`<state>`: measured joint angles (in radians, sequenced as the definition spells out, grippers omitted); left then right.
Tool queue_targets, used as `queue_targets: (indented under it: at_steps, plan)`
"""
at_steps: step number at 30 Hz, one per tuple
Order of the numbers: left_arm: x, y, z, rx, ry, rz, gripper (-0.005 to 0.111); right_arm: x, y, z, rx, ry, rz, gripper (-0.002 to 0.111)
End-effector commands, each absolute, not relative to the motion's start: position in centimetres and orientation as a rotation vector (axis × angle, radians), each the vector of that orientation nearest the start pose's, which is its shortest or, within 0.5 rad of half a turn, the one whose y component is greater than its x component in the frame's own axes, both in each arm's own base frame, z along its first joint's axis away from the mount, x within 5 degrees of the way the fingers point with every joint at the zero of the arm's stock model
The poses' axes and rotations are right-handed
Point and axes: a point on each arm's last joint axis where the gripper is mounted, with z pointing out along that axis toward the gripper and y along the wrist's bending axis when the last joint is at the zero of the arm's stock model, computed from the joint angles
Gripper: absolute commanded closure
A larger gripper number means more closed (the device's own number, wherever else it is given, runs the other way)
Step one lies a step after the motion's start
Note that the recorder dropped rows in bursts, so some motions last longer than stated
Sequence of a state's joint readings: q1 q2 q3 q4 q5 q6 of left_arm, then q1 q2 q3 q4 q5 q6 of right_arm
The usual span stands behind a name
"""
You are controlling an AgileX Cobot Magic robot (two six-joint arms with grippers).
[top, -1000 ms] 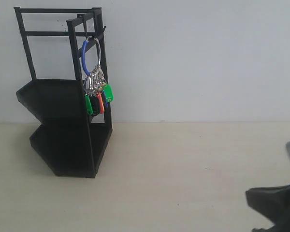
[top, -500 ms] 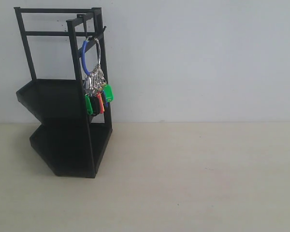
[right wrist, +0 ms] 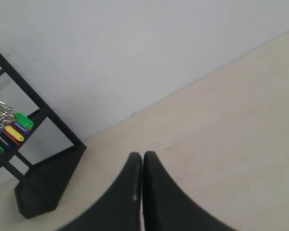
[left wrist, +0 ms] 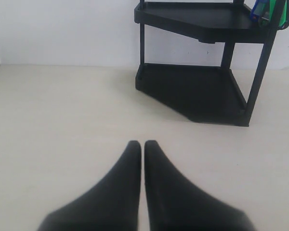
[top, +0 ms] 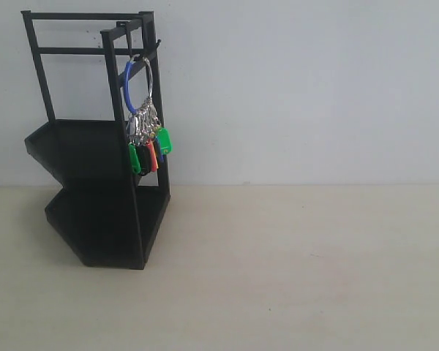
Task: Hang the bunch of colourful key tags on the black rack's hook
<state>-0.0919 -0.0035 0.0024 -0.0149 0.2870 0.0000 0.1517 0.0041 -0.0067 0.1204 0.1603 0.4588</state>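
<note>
The colourful key tag bunch [top: 147, 142] hangs by its blue loop from the hook [top: 148, 51] at the top of the black rack [top: 95, 146], on the left of the exterior view. Neither gripper shows in that view. In the left wrist view my left gripper [left wrist: 142, 143] is shut and empty over the pale table, facing the black rack [left wrist: 202, 82]; tag tips [left wrist: 269, 9] peek in at the picture's edge. My right gripper [right wrist: 142, 155] is shut with nothing in it, well away from the rack [right wrist: 43, 183] and the key tag bunch [right wrist: 12, 130].
A pale wooden table [top: 293, 270] stretches in front of a plain white wall [top: 300, 88]. The rack stands close to the wall at the left.
One second ago a dark arm part showed at the exterior view's lower right corner; it has withdrawn out of that view. The key tag bunch hangs unchanged.
</note>
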Motion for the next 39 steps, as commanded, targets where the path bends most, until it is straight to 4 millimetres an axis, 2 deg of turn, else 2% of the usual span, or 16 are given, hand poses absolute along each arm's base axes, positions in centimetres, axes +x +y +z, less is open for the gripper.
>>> queue_targets:
  at_steps: [1,11,15,17,24,39]
  plan:
    - [5.4,-0.5,18.7,0.068,1.768,-0.082,0.102,5.5,1.0,19.6,0.205,1.677,0.442,0.108]
    - [5.4,-0.5,18.7,0.068,1.768,-0.082,0.102,5.5,1.1,19.3,-0.059,1.71,0.211,0.108]
    - [5.4,-0.5,18.7,0.068,1.768,-0.082,0.102,5.3,1.0,18.5,-0.148,1.789,0.113,0.108]
    - [5.4,-0.5,18.7,0.068,1.768,-0.082,0.102,5.2,0.9,18.1,-0.136,1.84,0.086,0.108]
    - [5.4,-0.5,18.7,0.068,1.768,-0.082,0.102,5.3,0.5,18.0,-0.032,1.847,0.054,0.108]
    - [5.4,-0.5,18.7,0.068,1.768,-0.082,0.102,5.3,0.5,18.0,-0.032,1.847,0.054,0.108]
